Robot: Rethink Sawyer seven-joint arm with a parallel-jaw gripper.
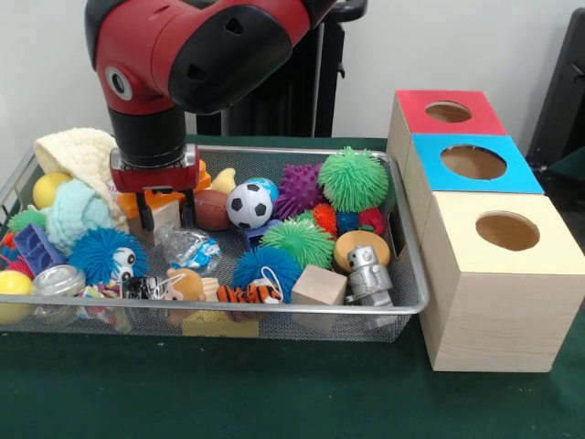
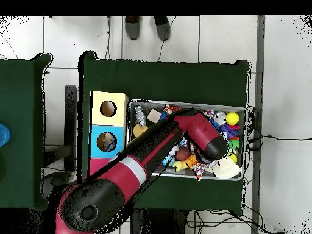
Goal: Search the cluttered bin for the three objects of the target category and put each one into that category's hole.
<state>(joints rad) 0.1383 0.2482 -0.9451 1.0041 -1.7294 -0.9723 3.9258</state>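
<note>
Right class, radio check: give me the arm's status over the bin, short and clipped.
Pincer down in the bin, left side, at a wooden block; grip unclear. Three boxes beside the bin, holes open. Soft balls and toys crowd all round.

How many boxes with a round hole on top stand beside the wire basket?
3, in a row along one side of the basket: the red-topped box farthest from the camera, the blue-topped box in the middle, the plain wooden box nearest.

Red-black arm low, hand (image 1: 156, 203) pointing down, its fingers apart.
</note>
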